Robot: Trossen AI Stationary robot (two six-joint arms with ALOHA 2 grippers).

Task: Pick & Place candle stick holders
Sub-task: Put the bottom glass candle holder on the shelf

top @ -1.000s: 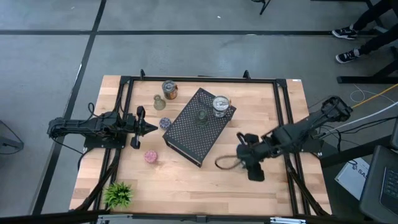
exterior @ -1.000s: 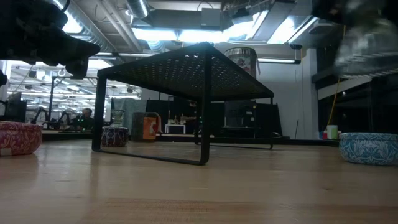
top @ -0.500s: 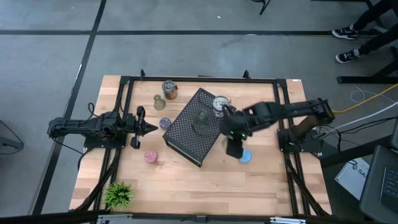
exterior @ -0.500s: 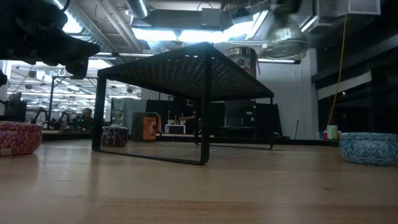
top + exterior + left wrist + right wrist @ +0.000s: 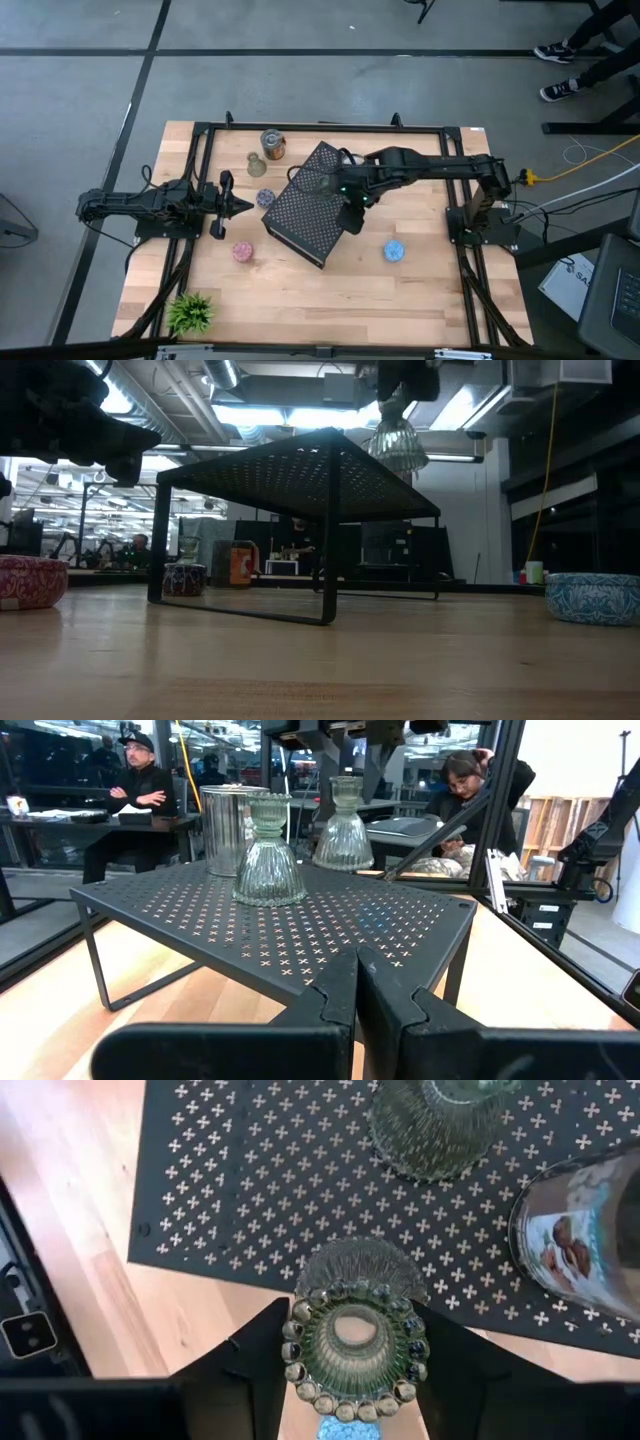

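My right gripper (image 5: 351,203) hangs over the right side of the black perforated stand (image 5: 305,225), shut on an olive-green glass candle stick holder (image 5: 397,445). On the stand are a second green holder (image 5: 268,855) and a silver can-like holder (image 5: 228,825), each resting on its base. On the table lie a silver-copper can (image 5: 272,143), a green holder (image 5: 256,164), and purple (image 5: 266,197), pink (image 5: 241,251) and blue (image 5: 394,250) rounds. My left gripper (image 5: 356,990) waits shut at the table's left side, pointing level at the stand. My right gripper pinches the green holder's beaded top cup (image 5: 355,1342) between its two fingers (image 5: 255,1365), one on each side. The fingers come from above, pointing steeply down. The holder hangs upright below them, its flared base (image 5: 365,1275) over the stand's edge and above its top.
A small green plant (image 5: 190,312) stands at the near left corner. Black frame rails (image 5: 320,127) run along the table's far, left and right sides. Bare wood lies near the front edge. People sit in the room beyond the table.
My right gripper has carried the green holder from the table's near right part up and toward the left and far edges, until it hangs over the stand, rolling as it went. The blue round, earlier hidden under the arm, now lies in plain sight.
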